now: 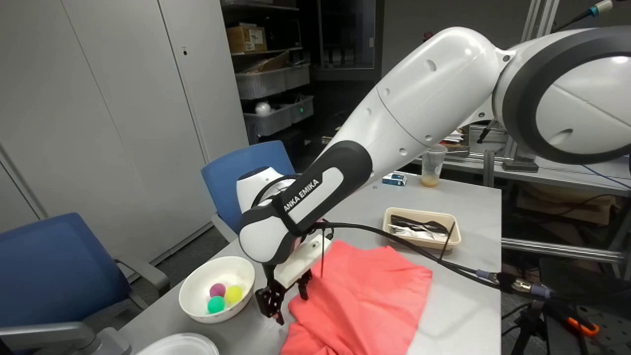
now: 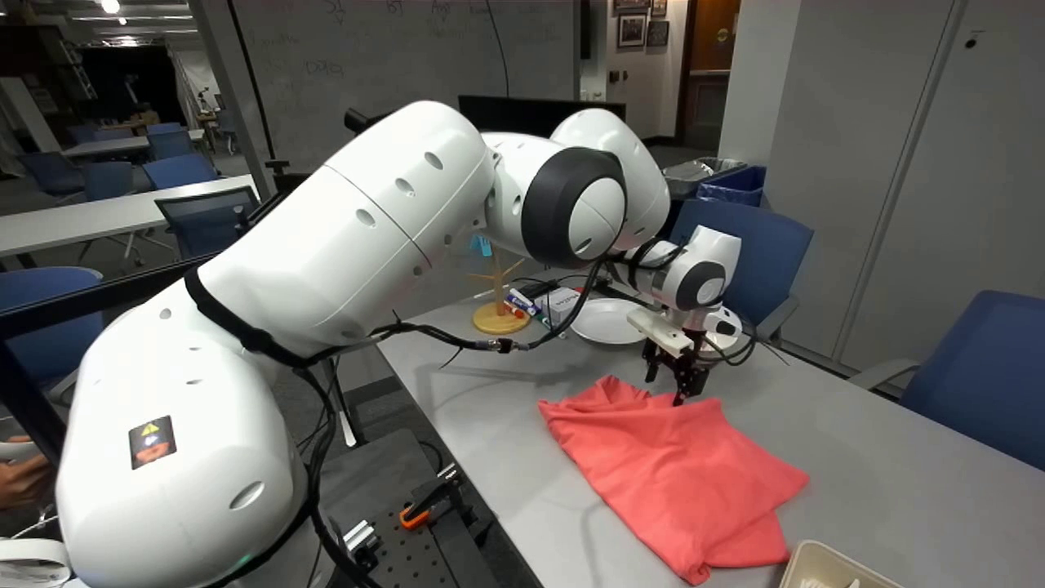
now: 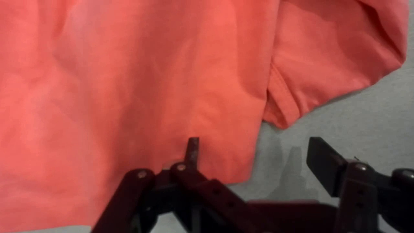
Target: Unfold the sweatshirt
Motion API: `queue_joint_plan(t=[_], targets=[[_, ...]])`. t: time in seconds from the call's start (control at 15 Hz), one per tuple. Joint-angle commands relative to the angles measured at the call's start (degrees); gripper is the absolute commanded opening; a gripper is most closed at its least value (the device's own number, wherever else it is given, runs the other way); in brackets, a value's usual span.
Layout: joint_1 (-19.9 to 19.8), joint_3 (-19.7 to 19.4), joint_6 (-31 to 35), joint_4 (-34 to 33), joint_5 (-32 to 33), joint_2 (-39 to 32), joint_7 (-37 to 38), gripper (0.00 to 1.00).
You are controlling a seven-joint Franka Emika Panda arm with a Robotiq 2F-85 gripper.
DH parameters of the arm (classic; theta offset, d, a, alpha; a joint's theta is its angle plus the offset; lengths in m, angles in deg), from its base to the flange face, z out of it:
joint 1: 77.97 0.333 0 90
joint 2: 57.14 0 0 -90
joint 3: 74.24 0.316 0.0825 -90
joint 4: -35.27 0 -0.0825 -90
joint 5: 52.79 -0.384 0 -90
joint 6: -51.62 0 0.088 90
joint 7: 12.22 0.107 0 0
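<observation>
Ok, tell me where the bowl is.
In an exterior view, the bowl holding three balls sits at lower left, left of the pincer and near the plate.

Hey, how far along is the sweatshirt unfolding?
Done: the sweatshirt lies partly spread on the table. In hand: the gripper stands open at its edge, gripping nothing yet. Left: likely grasping it and pulling it open, since it overlaps itself in the wrist view.

On the table, the sweatshirt lies near a bowl holding three balls.
</observation>
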Motion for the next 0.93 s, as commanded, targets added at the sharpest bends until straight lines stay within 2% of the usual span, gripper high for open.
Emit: queue_joint_plan(t=[0.0, 0.07, 0.13, 0.33, 0.67, 0.73, 0.87], targets=[[0.9, -1.1, -0.5, -2.5, -0.8, -2.8, 2.1, 0.83], [0.9, -1.2, -0.6, -2.6, -0.8, -3.1, 2.4, 0.82], [0.8, -1.2, -0.6, -2.6, -0.8, -3.4, 2.8, 0.62], [0.9, -1.0, -0.6, -2.5, -1.4, -2.9, 3.3, 0.43], [1.4, -1.2, -0.2, -1.1, -1.5, -1.0, 4.4, 0.04], [1.5, -1.2, -0.1, -0.5, -1.5, -0.4, 4.7, 0.0], [1.6, -1.0, 0.4, 1.6, -1.6, 1.6, 4.9, 0.01]])
